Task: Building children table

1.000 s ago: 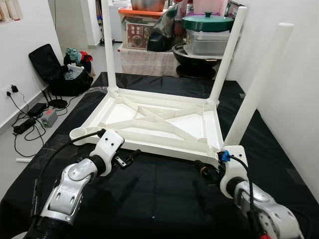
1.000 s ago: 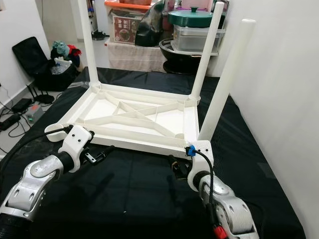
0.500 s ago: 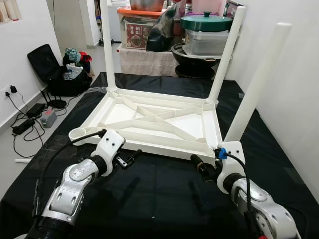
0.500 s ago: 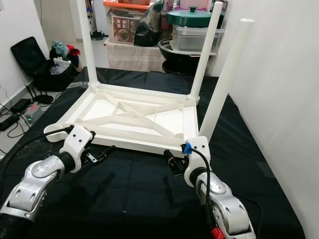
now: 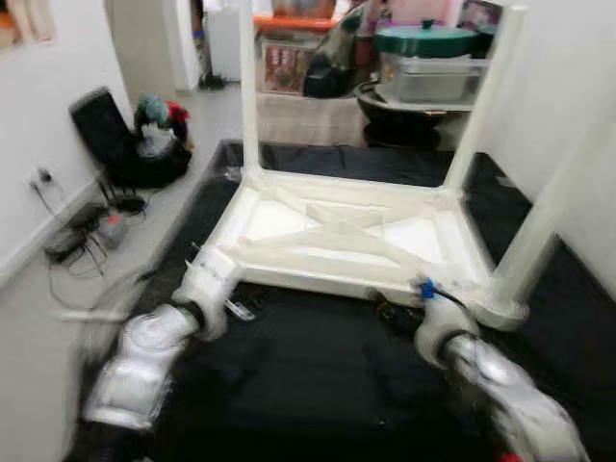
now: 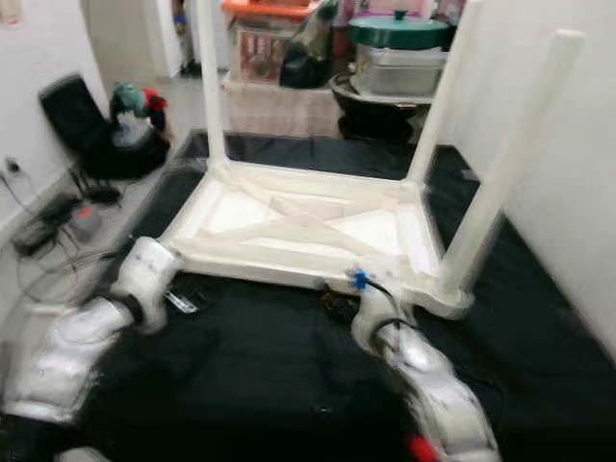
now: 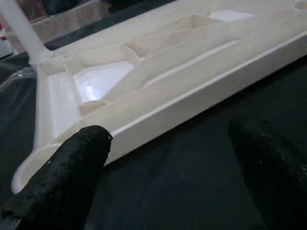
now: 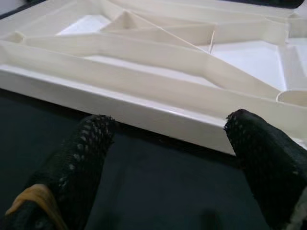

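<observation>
A white plastic children's table (image 5: 346,226) lies upside down on a black cloth (image 5: 327,375). Legs stand up from its far-left (image 5: 249,87), far-right (image 5: 481,96) and near-right (image 5: 553,202) corners. The near-left corner (image 5: 207,262) is a round socket beside my left wrist. My left gripper (image 5: 236,308) is open, low over the cloth just in front of the table's near edge (image 7: 192,103). My right gripper (image 5: 390,310) is open too, facing the same near edge (image 8: 144,110) close to the near-right leg. Nothing is between either pair of fingers (image 7: 72,177) (image 8: 79,163).
A black bag (image 5: 115,135) with clothes sits on the floor at the left, with cables and a power adapter (image 5: 87,226) nearer. Storage boxes and a green-lidded pot (image 5: 423,43) stand behind the table. A white wall (image 6: 577,173) runs close along the right.
The whole picture has shifted and blurred, so the camera has moved. Both grippers stay open by the table's near edge, the right one a little closer to it.
</observation>
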Robot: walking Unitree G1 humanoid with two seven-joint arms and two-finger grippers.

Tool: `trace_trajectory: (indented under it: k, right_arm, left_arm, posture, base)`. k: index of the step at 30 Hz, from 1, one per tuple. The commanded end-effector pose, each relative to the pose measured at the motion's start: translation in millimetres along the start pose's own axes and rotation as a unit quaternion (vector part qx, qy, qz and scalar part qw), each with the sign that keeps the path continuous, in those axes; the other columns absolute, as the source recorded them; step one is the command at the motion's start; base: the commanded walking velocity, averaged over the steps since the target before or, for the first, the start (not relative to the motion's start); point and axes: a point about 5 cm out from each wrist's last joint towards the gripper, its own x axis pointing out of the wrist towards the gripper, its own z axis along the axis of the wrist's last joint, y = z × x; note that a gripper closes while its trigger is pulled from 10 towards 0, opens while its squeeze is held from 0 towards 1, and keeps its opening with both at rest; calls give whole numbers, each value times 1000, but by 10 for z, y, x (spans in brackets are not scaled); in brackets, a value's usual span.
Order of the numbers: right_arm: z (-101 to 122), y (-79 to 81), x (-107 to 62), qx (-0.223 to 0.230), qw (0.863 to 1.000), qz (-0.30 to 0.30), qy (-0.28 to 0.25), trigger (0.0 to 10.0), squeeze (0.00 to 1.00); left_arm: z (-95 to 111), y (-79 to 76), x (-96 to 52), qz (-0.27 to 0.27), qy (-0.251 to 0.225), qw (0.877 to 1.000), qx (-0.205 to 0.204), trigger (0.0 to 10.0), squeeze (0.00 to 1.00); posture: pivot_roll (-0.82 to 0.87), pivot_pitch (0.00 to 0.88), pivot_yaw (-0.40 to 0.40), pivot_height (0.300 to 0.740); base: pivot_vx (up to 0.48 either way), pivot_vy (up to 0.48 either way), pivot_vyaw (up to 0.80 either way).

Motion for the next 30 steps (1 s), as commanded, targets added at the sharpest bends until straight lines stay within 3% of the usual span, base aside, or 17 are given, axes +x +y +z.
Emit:
trace_trajectory:
  k: [1,17,30]
  right_arm:
    - [17,-10,15,8,1000,-2,6,10000,0]
    - [24,34,20,8,1000,5,-5,10000,0]
    - [56,55,47,3,1000,10,-13,10000,0]
  left_arm:
    - [4,67,-26,10,3,1000,3,10000,0]
    - [19,71,-15,14,-2,1000,1,10000,0]
    - [52,62,7,19,-14,1000,5,10000,0]
  posture:
    - [64,0,-73,740]
    - [64,0,-73,740]
    - [71,0,-77,740]
  base:
    - [0,480,0]
    - [0,470,-550]
    - [0,0,0]
